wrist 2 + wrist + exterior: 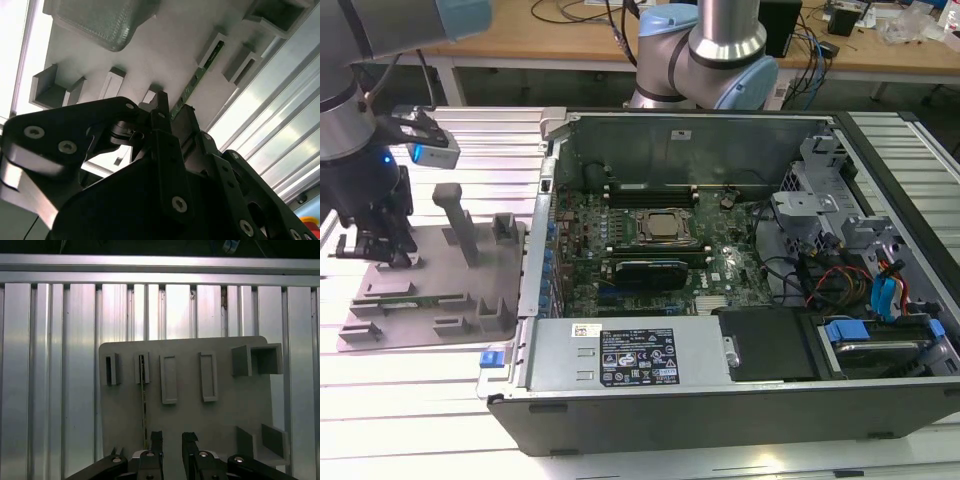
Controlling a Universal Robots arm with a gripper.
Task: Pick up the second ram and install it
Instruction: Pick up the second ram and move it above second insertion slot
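Gripper (pixel 172 440), jaws apart, hangs just beside the second ram (pixel 144 405).

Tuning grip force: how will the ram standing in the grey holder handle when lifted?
Probably stiff and light: the second ram is a thin, straight board. Likely to tip once freed, since it stands on edge in slots of the grey holder. Its narrow top edge may slip in a pinch.

One green ram stick (pixel 144 405) in one grey holder tray (pixel 225 405). One open computer case (pixel 720 385), one CPU (pixel 665 226) inside. One end effector (pixel 172 436), two fingers (pixel 156 441).
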